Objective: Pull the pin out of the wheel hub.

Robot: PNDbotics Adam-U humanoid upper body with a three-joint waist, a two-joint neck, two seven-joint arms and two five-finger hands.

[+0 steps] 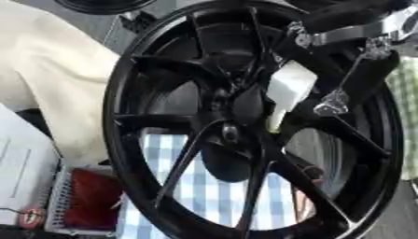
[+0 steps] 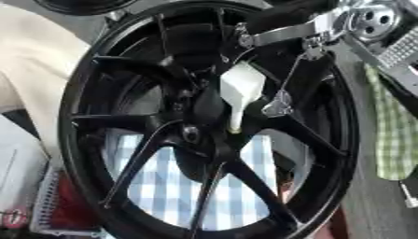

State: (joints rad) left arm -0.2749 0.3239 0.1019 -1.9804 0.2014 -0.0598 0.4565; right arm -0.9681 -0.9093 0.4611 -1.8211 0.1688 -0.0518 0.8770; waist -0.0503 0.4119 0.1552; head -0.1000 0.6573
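While my right hand [image 1: 282,100] reaches in from upper right at the wheel hub [image 1: 233,130], its fingers look closed on a white pin [image 1: 287,88]; I'd next draw it straight outward, clear of the spokes.

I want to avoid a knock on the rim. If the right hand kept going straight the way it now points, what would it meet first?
Most likely the wheel's hub: the right hand points down-left between the spokes toward it. Depth is unclear, so a spoke may come first.
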